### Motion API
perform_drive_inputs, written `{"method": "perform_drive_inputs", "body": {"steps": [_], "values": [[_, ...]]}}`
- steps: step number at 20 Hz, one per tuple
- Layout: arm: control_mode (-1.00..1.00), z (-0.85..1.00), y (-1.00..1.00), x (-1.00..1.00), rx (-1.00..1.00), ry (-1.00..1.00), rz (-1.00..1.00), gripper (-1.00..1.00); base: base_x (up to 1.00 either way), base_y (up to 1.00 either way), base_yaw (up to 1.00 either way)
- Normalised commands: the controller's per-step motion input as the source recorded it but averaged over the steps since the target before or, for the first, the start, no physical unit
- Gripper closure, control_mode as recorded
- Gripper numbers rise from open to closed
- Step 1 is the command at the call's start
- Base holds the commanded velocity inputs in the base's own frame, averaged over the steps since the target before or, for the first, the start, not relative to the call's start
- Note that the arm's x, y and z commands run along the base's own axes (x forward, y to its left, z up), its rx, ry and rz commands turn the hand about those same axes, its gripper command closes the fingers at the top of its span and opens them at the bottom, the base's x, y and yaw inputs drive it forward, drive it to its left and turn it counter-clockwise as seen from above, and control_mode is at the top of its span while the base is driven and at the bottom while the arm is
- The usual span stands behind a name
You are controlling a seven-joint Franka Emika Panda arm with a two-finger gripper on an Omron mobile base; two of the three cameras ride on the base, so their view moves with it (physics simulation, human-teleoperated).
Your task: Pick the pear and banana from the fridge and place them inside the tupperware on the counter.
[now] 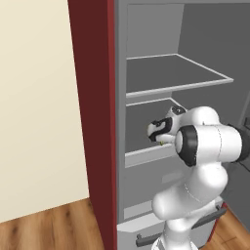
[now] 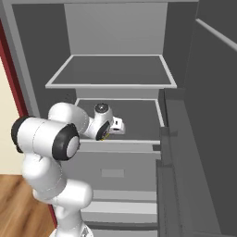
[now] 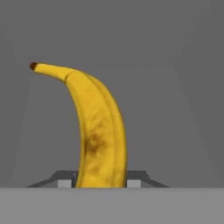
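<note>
Grey fridge point(image 2: 115, 28) shelves, wood floor point(image 1: 53, 227), cream wall, pincer point(image 3: 103, 183) pinching banana point(image 3: 98, 131) at mid shelf point(image 2: 139, 118).

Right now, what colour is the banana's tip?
Dark brown, on an otherwise yellow banana with a brownish smudge; the hand view shows it best.

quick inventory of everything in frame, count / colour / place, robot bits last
banana: 1, yellow with a dark tip and brown blotch, between the gripper's fingertips, seen in the hand view
fridge: 1, grey, open, straight ahead of the arm
shelves: 2, grey, upper and middle of the fridge
drawer: 1, pale grey with dark handle, bottom of the fridge
side panel: 1, dark red, left of the fridge
wall: 1, cream, far left
floor: wood brown, lower left
gripper: 1, closed on the banana, reaching over the middle shelf
</note>
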Motion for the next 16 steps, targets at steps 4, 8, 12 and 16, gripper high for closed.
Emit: {"method": "perform_drive_inputs", "body": {"steps": [4,8,12,16], "values": [[-1.00,0.11,-0.39,-1.00,0.01,-0.03,-0.15,1.00,0.00,0.00,0.00],[-1.00,0.94,-0.07,-1.00,0.03,0.03,0.00,1.00,0.00,0.00,0.00],[-1.00,1.00,0.00,-1.00,0.01,0.05,0.01,1.00,0.00,0.00,0.00],[-1.00,1.00,0.00,-1.00,0.01,0.15,0.01,1.00,0.00,0.00,0.00]]}}
